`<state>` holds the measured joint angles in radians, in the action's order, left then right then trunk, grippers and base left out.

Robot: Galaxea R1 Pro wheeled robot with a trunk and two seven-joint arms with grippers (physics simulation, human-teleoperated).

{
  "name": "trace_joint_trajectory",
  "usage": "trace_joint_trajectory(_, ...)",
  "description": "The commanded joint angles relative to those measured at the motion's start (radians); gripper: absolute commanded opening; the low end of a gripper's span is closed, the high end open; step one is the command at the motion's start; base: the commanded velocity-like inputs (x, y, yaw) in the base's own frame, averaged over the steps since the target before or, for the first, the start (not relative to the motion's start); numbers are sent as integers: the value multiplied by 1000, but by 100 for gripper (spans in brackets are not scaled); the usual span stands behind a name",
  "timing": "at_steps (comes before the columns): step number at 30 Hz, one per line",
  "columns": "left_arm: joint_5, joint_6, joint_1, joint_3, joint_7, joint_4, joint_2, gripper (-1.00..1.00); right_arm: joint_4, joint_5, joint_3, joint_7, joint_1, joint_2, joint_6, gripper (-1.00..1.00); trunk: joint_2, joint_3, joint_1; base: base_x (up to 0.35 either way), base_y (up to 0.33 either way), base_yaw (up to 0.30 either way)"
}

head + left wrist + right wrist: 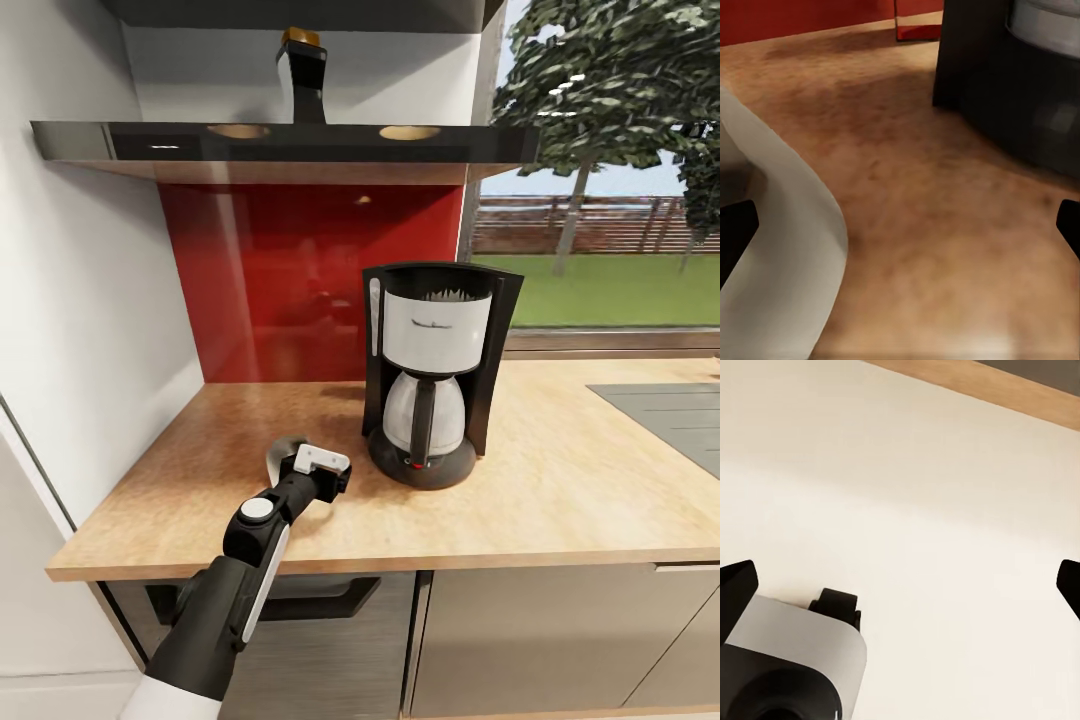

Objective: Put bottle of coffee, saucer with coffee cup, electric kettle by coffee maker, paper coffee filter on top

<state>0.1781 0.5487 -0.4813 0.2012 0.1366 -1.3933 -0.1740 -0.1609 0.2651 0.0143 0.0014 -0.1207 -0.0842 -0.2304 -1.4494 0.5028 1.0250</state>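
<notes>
The left hand [312, 462] was low over the bench [560, 500], close to its front edge, with the saucer [284, 452] partly hidden beneath it. In the left wrist view the white plate [780, 285] lay against one finger while the other finger [1069, 225] stood well apart, so the hand was spread and not clamped; whether the saucer already rested flat on the wood could not be told. Withdrawing at a slant risked dragging or tipping the plate towards the near edge.

The right hand [900, 585] was also spread, its fingers wide, facing a pale surface and holding nothing.

Just beyond the left hand stood the coffee maker [436, 370], upright on the bench, carafe seated. A forward reach or a swing of the wrist could have knocked its base or pushed the saucer against it.

Farther back, the bottle of coffee [302, 80] remained on the shelf [270, 145] above the red splashback [300, 280]. Fetching it meant reaching high to the left of the machine, where a slipped grasp would drop it onto the hood or the bench.
</notes>
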Motion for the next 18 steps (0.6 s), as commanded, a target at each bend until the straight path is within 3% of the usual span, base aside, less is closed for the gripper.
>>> trace_joint_trajectory(1, 11, 4, -1, -1, 8, -1, -1, 100, 1, 3, 1, 0, -1, 0, -3, 100, -1, 1, 0, 0, 0, 0)
trace_joint_trajectory(13, 11, 4, -1, -1, 8, -1, -1, 100, 1, 3, 1, 0, -1, 0, -3, 100, -1, 1, 0, 0, 0, 0)
trace_joint_trajectory(18, 30, 4, 13, -21, -8, -2, -1, 100, -6, 3, 2, 1, -6, -9, -24, 100, -1, 1, 0, 0, 0, 0)
